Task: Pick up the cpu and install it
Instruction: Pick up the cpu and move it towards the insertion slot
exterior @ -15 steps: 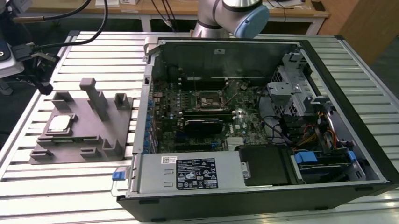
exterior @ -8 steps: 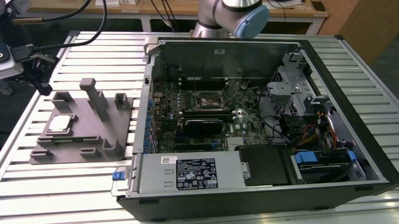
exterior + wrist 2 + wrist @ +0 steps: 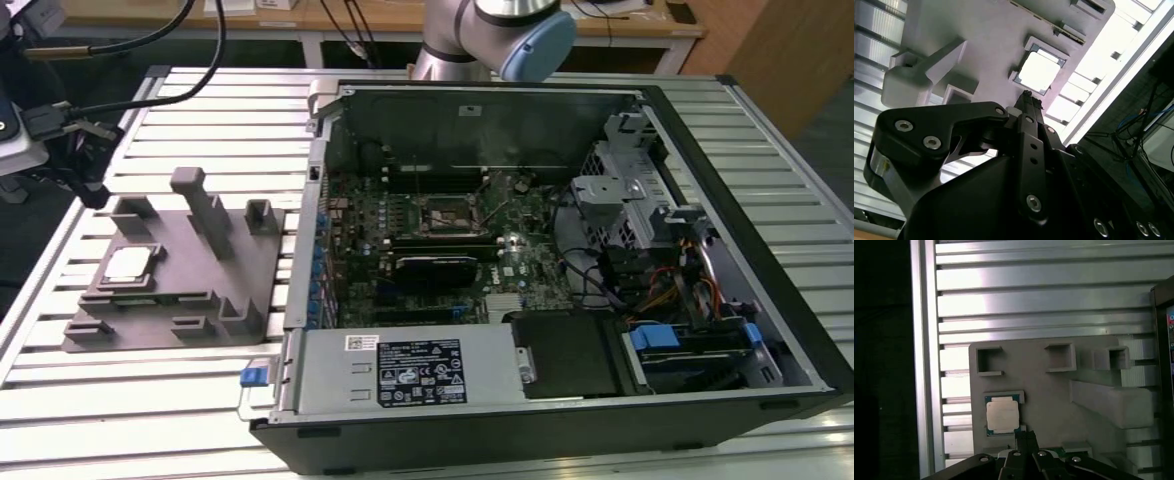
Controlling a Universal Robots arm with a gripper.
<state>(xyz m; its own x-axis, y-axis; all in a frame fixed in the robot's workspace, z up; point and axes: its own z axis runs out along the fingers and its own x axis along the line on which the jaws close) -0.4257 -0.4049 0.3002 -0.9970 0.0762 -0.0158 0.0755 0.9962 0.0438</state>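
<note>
Hand [image 3: 1025, 435] clenched on nothing. Cpu [image 3: 1002, 416] lies flat, seated in the grey block [image 3: 1054, 390], just ahead of the hand, untouched.

Arm and gripper, pose

Silver-grey jointed robot arm [image 3: 461, 40], pale blue cap on one joint; black two-fingered metal gripper [image 3: 1027, 97] [image 3: 1023, 436] in both wrist views, slim fingers pressed together.

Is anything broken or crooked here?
Nothing stands out. The cpu lies flat and square in its pocket on the grey fixture, and the open case shows no damage or spills.
</note>
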